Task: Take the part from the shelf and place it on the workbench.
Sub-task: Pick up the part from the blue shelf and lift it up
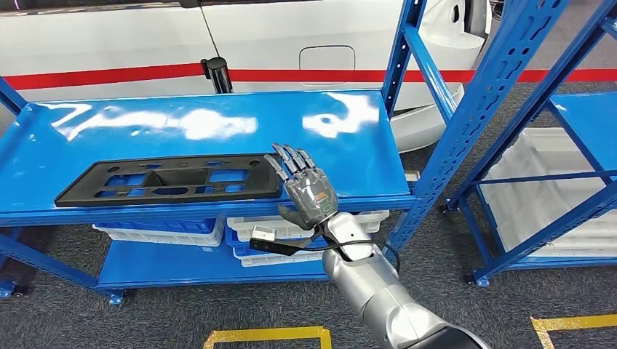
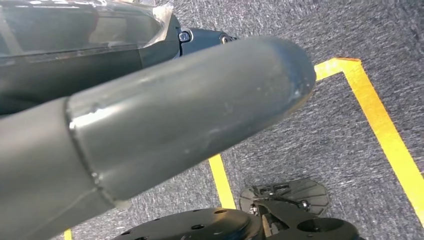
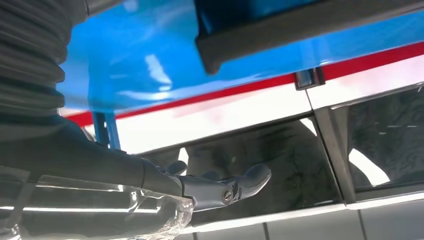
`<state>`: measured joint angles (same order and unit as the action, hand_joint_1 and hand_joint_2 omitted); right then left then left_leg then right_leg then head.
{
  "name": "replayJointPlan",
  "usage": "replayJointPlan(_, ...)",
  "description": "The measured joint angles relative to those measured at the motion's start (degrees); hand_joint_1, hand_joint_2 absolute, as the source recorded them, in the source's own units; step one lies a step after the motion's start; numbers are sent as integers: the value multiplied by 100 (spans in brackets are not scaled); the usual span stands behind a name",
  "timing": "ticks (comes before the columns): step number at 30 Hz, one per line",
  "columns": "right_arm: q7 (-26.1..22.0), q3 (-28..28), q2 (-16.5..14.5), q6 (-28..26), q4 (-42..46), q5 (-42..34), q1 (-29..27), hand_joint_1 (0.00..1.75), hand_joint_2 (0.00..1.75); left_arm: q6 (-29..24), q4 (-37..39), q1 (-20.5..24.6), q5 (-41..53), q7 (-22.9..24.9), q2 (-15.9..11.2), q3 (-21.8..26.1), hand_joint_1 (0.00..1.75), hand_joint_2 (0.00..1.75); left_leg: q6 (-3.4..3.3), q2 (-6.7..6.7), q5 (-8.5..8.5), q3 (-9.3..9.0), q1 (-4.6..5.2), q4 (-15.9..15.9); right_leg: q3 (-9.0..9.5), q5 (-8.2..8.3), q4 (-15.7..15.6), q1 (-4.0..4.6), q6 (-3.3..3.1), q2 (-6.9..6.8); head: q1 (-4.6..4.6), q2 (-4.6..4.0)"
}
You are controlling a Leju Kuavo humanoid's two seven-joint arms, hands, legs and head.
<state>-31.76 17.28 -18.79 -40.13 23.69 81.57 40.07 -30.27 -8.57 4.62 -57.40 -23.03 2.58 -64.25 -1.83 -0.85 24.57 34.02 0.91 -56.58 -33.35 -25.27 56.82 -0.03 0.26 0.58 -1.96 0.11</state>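
The long black part (image 1: 171, 179) lies flat along the front of the blue shelf (image 1: 218, 120), its long axis running left to right. The right hand (image 1: 305, 187), fingers apart and empty, sits at its right end, fingertips reaching just over it. The left hand (image 2: 150, 120) hangs low by the floor; whether its fingers are apart, I can't tell.
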Motion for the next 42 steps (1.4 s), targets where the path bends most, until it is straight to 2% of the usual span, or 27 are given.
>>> replayJointPlan(6,-35,215,-69,-1,-6,-283,-157,0,175,-2,2,7,44,-32,-6,-80,0,0,0,0,0,1,-1,1,1,-1,0,1,0,-1,1,0)
replayJointPlan(12,228,1107,-70,-1,-6,-1406,-244,0,175,-8,2,28,38,-14,-10,-123,0,0,0,0,0,1,0,1,1,-1,0,0,0,-1,2,0)
replayJointPlan(17,362,1428,-71,-1,-1,-1654,-241,0,175,-9,2,28,41,9,-7,-163,0,0,0,0,0,1,0,1,1,-1,0,0,0,-1,2,0)
replayJointPlan(21,775,2182,-73,-1,102,-2122,-43,0,175,-5,2,29,140,205,25,-324,0,0,0,0,0,1,0,1,2,0,0,-1,0,-1,2,0)
replayJointPlan(30,1470,3339,-73,-1,369,-2799,587,0,175,-3,2,48,296,363,74,-607,0,0,0,0,0,0,0,1,2,0,0,-1,0,-1,1,0)
replayJointPlan(38,1690,4292,-72,56,536,-3412,809,0,175,131,2,129,423,355,120,-863,0,0,0,0,0,1,0,1,2,0,0,-1,0,-1,1,0)
replayJointPlan(42,1590,4636,-70,55,532,-3754,800,0,175,190,2,158,455,362,137,-945,0,0,0,0,0,0,0,1,2,0,0,-1,0,-1,1,0)
